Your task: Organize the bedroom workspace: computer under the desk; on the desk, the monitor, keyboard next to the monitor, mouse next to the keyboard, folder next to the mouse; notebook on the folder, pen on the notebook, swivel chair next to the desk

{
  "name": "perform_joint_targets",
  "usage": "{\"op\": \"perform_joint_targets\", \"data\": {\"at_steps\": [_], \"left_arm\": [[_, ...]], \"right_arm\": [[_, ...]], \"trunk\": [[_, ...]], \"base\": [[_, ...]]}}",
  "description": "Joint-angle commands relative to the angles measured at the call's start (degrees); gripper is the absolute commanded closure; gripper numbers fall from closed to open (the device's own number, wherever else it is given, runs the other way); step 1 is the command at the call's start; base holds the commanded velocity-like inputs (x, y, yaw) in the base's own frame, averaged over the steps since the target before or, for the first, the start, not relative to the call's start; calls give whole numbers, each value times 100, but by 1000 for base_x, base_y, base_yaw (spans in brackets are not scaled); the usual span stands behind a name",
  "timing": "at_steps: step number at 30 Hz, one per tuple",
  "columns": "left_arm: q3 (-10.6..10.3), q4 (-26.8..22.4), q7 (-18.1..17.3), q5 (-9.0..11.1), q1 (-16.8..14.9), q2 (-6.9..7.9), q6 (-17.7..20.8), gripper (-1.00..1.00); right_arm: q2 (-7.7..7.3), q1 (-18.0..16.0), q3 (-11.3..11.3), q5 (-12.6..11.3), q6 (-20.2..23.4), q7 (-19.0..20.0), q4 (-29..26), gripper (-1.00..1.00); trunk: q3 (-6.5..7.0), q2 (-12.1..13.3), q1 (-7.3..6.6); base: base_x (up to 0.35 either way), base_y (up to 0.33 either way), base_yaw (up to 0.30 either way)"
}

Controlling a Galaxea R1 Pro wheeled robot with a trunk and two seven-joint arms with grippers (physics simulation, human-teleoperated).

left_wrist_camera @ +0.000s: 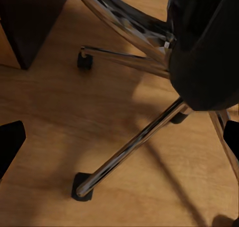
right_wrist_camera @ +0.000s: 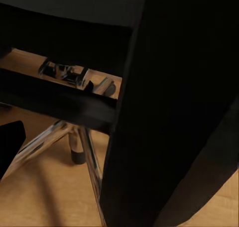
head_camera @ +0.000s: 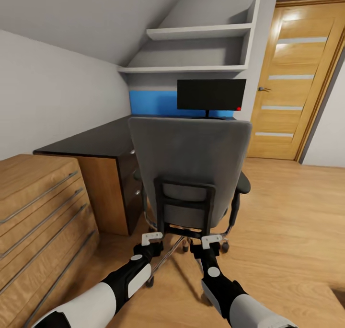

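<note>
The grey swivel chair [head_camera: 189,160] stands with its tall back toward me, in front of the black-topped desk [head_camera: 96,141]. The monitor [head_camera: 211,94] stands on the desk behind the chair. My left gripper [head_camera: 152,239] and right gripper [head_camera: 211,241] are both open, just short of the chair's black lower back frame. In the left wrist view the left gripper [left_wrist_camera: 119,142] hangs over the chrome star base [left_wrist_camera: 129,147]. The right gripper [right_wrist_camera: 119,142] is close against the dark frame [right_wrist_camera: 164,112]. The keyboard, mouse, folder, notebook, pen and computer are hidden or out of view.
A light wooden dresser [head_camera: 38,213] stands close on my left, touching the desk's end. The desk's drawer unit [head_camera: 129,184] is beside the chair. White shelves [head_camera: 196,50] hang above the desk, and a wooden door [head_camera: 297,78] is at the right. Open wooden floor [head_camera: 287,222] lies to the right.
</note>
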Motion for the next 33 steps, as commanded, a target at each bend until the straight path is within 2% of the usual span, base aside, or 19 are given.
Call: {"op": "perform_joint_targets", "data": {"at_steps": [1,9,15,17,22,33], "left_arm": [[-51,-2,36,57,-6,2,-24,-100],[-59,-2,36,57,-6,-2,-24,-100],[-95,-2,37,50,-6,-5,-24,-100],[-132,-2,37,49,-6,-5,-24,-100],[-397,-6,44,57,-6,-12,-24,-100],[-433,-4,40,58,-6,-14,-16,-100]], "right_arm": [[1,-7,20,53,7,-55,5,-100],[1,-5,12,53,4,-66,-7,-100],[1,-8,-8,60,-206,-98,-14,-100],[1,-8,-13,56,-226,-100,-18,-100],[1,-7,-18,53,-247,-97,-10,-100],[1,-9,-19,53,-257,-99,4,-100]], "trunk": [[-6,-2,2],[-6,-2,2],[-27,-2,2],[-32,-2,2],[-36,-2,2],[-36,-2,2]], "base": [[319,0,0],[320,0,0],[321,0,116],[321,0,76],[321,0,18],[265,0,-66]]}}
